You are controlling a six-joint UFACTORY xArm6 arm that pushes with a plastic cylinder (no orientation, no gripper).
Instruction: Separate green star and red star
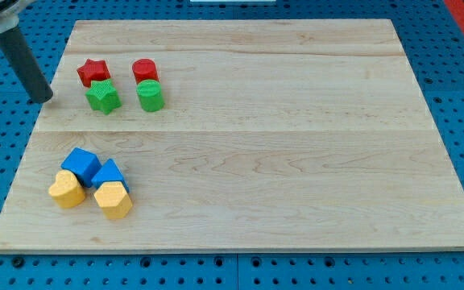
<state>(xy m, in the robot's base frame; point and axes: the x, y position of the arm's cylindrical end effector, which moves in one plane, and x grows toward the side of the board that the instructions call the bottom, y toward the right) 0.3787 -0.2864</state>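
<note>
A red star (93, 72) lies near the board's upper left, and a green star (102, 97) touches it just below and to the right. My dark rod comes down from the view's top left corner; my tip (45, 99) rests at the board's left edge, to the left of the green star and apart from both stars.
A red cylinder (145, 70) sits right of the red star with a green cylinder (150, 95) touching below it. A cluster at lower left holds a blue cube (80, 164), a blue block (109, 174) and two yellow blocks (67, 190) (113, 200). The wooden board (296, 145) lies on a blue pegboard.
</note>
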